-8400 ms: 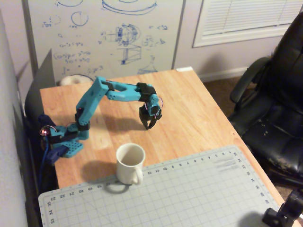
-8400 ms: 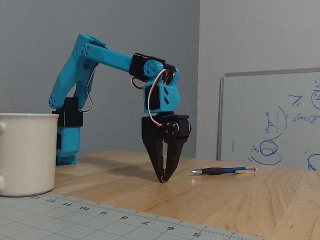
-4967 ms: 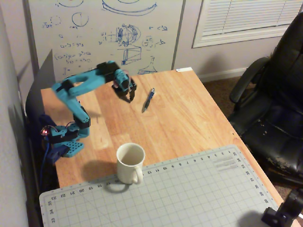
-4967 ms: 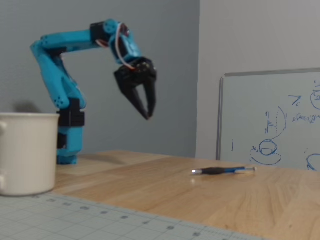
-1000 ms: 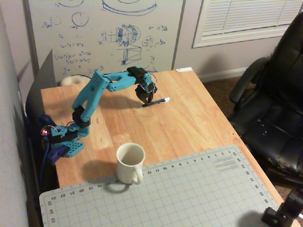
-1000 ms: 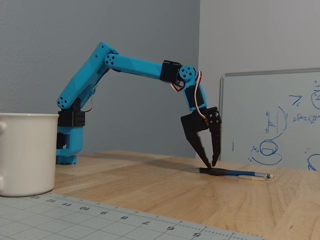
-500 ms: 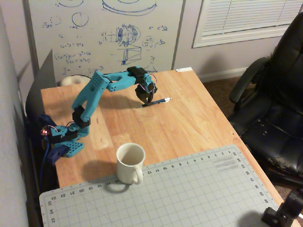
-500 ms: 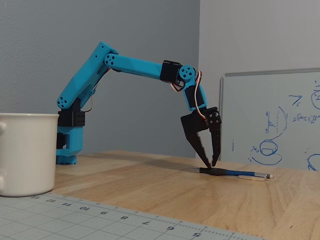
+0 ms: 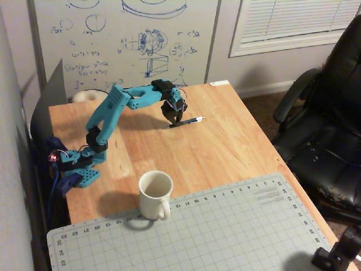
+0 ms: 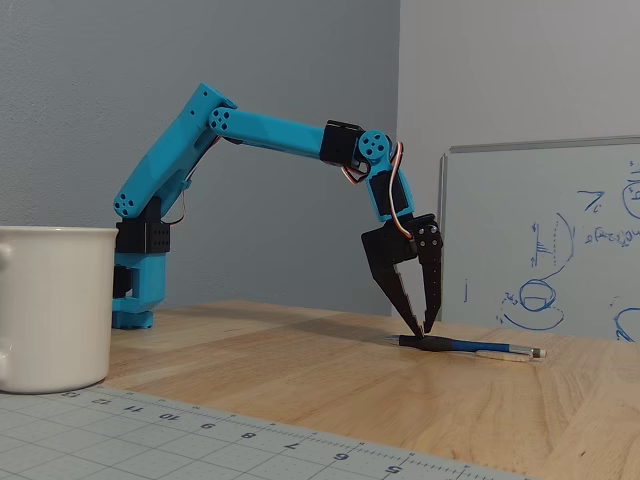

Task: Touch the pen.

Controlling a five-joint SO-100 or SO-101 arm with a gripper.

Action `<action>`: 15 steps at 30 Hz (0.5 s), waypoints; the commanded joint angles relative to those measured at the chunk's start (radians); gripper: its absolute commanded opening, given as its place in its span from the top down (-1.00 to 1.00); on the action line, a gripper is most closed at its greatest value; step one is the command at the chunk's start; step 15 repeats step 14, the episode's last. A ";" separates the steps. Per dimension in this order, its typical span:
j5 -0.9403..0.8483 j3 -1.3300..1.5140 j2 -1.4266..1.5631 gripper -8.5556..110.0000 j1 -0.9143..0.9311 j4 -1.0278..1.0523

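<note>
I had the gripper (image 10: 421,329), fingers slightly parted, tips on the pen (image 10: 470,347) at its 9 o'clock end; light, stiff, slick, likely to roll.

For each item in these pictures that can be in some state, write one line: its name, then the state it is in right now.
Gripper: slightly open, pointing down, tips at the pen.
Pen: lying flat on the table, dark end under the gripper tips.
Mug: upright, looks empty, handle toward the mat.
Cutting mat: lying flat, the mug on its edge.
Window blinds: closed.
</note>
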 commanded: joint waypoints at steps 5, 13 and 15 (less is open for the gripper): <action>0.008 -0.014 0.020 0.85 0.002 -0.008; 0.008 -0.014 0.018 0.85 0.002 -0.006; 0.008 -0.014 0.018 0.85 0.002 -0.006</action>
